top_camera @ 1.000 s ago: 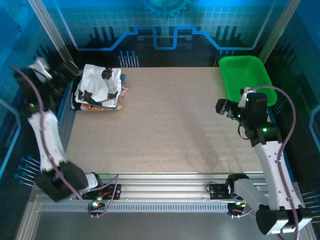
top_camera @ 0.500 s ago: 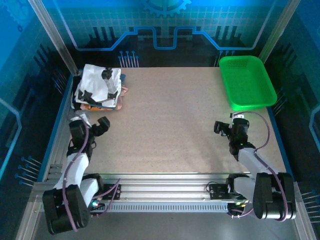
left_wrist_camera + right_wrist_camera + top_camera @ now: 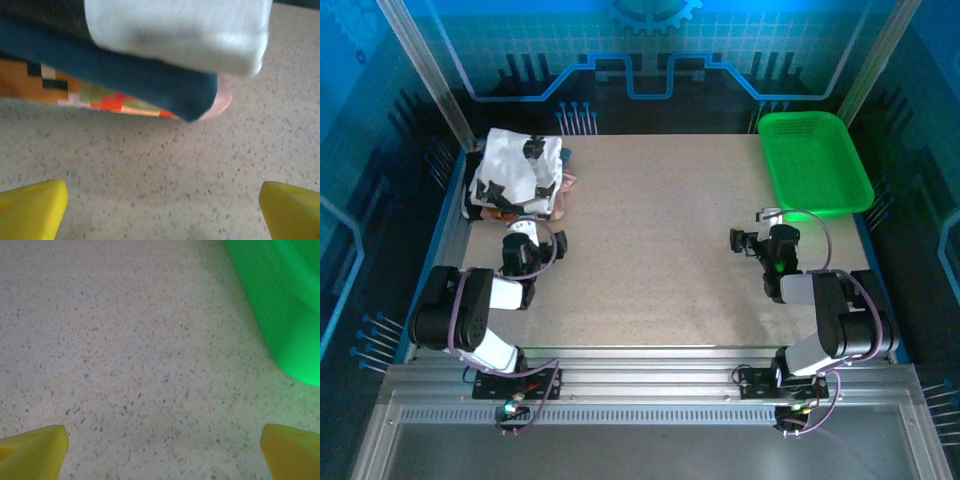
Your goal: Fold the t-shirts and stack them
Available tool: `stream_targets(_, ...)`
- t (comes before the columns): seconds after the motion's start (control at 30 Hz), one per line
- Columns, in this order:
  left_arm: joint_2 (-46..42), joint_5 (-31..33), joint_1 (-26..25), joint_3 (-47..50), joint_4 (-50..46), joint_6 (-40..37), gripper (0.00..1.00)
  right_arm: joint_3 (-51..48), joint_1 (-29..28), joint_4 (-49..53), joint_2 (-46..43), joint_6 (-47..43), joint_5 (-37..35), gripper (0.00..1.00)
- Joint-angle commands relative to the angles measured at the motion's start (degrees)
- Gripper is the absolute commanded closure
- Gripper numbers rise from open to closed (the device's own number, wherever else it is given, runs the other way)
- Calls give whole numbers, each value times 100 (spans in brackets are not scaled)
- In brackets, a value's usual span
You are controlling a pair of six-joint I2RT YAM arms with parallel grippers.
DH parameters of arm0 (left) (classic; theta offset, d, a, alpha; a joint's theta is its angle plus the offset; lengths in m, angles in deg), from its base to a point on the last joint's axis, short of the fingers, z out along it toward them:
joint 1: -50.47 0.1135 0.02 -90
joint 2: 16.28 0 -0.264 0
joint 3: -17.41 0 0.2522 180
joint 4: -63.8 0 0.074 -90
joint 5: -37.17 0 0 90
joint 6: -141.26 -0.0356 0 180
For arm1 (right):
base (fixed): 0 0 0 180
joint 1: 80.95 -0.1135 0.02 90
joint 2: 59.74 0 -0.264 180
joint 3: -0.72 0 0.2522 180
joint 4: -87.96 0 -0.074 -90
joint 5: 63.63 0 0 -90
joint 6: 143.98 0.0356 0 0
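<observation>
Left pincer point(image 3: 530, 235) point(image 3: 162, 200): jaws spread as wide as they go, nothing held; the yellow fingertips point(image 3: 32, 207) hang over bare table, just short of the stack's near edge.
Right pincer point(image 3: 745, 241) point(image 3: 162, 440): equally wide and empty, low over the table point(image 3: 660, 260), near the green basket point(image 3: 815, 165) (its corner shows at the wrist view's upper right).
Change: a second ago both arms stood tall and reached outward, the left beside the stack, the right by the basket; now both are drawn back toward their bases.
Unchanged: stack and basket lie where they were.
Left arm pose: folded low on itself, wrist aimed at the stack.
Right arm pose: folded low likewise, wrist aimed toward the far side of the table.
T-shirts point(image 3: 517, 180): stacked at the table's far left corner; white shirt point(image 3: 175, 30) on top, slate-blue shirt point(image 3: 125, 80) beneath it, orange patterned shirt point(image 3: 30, 85) lower, pink shirt point(image 3: 222, 102) peeking out at the edge.
Writing: black marks on the white shirt, too blurred to tell whether they are writing or what they might say.
</observation>
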State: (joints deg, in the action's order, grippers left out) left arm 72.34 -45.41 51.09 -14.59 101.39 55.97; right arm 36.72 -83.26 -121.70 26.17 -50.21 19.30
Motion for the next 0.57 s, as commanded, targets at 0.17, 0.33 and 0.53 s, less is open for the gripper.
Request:
stream_targets(0.17,0,226,-36,-215,357,-191,1,152,-332,-168,13,-215,-775,0)
stream_targets(0.33,8,225,-36,-207,369,-190,1,174,-302,-150,14,-179,-736,0)
stream_targets(0.53,6,225,-36,-206,375,-189,1,139,-196,-166,-4,-134,-531,0)
